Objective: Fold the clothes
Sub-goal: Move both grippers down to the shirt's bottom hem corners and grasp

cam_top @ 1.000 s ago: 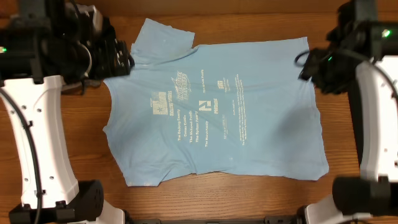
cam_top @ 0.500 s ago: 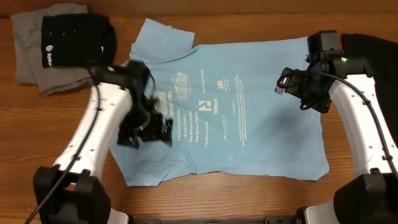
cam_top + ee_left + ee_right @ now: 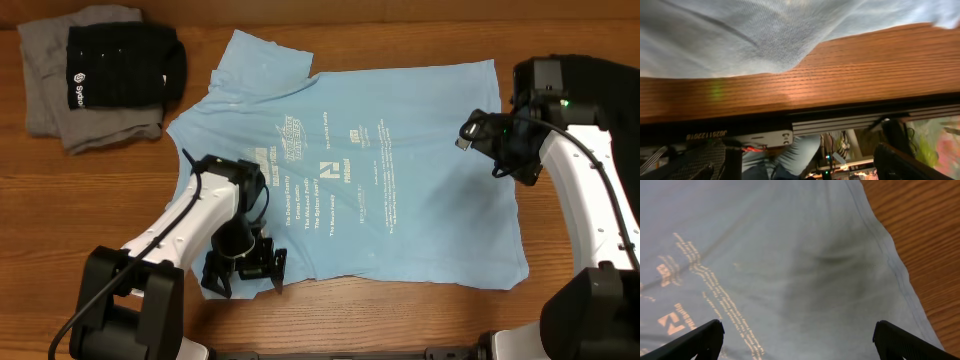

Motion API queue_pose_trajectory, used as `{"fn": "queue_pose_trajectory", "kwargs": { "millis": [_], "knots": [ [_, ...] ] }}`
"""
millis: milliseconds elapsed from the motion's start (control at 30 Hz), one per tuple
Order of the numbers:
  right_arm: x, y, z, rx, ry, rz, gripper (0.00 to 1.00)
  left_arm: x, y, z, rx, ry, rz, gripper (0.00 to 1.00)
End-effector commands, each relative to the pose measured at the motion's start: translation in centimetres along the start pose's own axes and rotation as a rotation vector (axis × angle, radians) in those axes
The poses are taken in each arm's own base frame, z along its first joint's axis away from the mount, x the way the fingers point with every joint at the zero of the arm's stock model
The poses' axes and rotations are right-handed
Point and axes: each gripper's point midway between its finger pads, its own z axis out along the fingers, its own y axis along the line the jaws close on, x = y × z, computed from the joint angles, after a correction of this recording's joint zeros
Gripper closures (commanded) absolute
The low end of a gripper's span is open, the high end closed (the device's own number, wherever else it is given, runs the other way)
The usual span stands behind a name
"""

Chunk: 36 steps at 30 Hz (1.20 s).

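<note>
I see the light blue T-shirt (image 3: 420,200) lying spread flat with few wrinkles, its small white print (image 3: 320,180) facing up near the middle. The neck (image 3: 182,130) points to 9 o'clock and the hem (image 3: 508,170) to 3 o'clock. 1 short sleeve (image 3: 262,62) fans out toward 11 o'clock.

Matt, soft-woven light blue cloth T-shirt (image 3: 420,230) on smooth, faintly glossy grained wood table (image 3: 90,200)

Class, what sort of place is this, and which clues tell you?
Probably a robotics lab bench, not a home: two white robot arms stand at a wooden table, a metal frame rail runs under its edge, and a blue T-shirt lies spread for folding.
</note>
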Motion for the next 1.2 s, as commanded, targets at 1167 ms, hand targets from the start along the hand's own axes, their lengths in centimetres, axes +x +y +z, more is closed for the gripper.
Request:
{"fn": "queue_pose_trajectory", "kwargs": {
  "millis": [1167],
  "knots": [
    [3.9,-4.4,6.8,0.093,0.061,0.296,0.00,-3.7,3.7,5.3,-0.127,-0.193,-0.229,0.23]
  ]
}}
